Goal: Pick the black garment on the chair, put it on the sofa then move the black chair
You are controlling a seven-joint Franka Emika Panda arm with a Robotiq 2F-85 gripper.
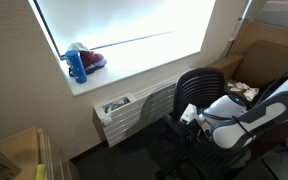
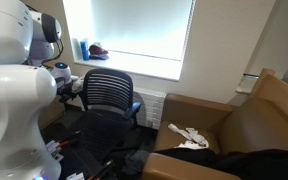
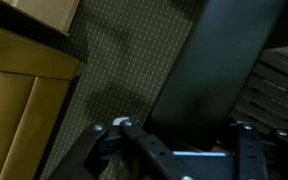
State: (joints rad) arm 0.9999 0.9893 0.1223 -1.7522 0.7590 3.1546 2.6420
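The black chair [image 1: 202, 92] [image 2: 109, 92] stands on the carpet below the window, next to the brown sofa [image 2: 259, 115] [image 1: 269, 55]. On the sofa's seat lies the black garment [image 2: 246, 160]. In both exterior views my gripper [image 1: 189, 114] [image 2: 69, 88] is at the chair's side. In the wrist view, a broad black part of the chair [image 3: 209, 70] fills the gap between the fingers, and my gripper [image 3: 184, 126] is shut on it.
A white cloth [image 2: 189, 135] lies on the sofa by the garment. A blue bottle [image 1: 76, 66] and a red item [image 1: 93, 60] sit on the window sill, above a white radiator [image 1: 134, 110]. Wooden furniture [image 3: 24, 70] stands beside the chair.
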